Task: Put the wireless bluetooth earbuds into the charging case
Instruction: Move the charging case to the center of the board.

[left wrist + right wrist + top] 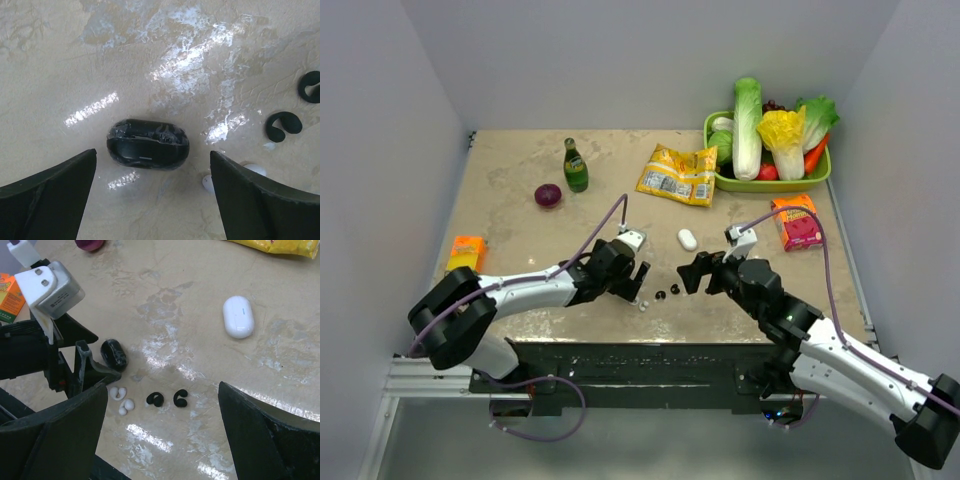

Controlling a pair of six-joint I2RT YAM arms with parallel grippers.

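As far as the pictures show, the task is hardly begun. The 2 white earbuds (118, 392) lie loose on the counter (510, 210), close together and just beside the left fingers (45, 195). The white charging case (238, 316) sits well apart from them and appears shut. The left fingers stand wide and empty, with a black case (148, 143) lying untouched between them and 2 black earbuds (155, 400) nearby. The right fingers (270, 435) also stand wide, holding nothing. Still to do: open the white charging case and seat both earbuds.
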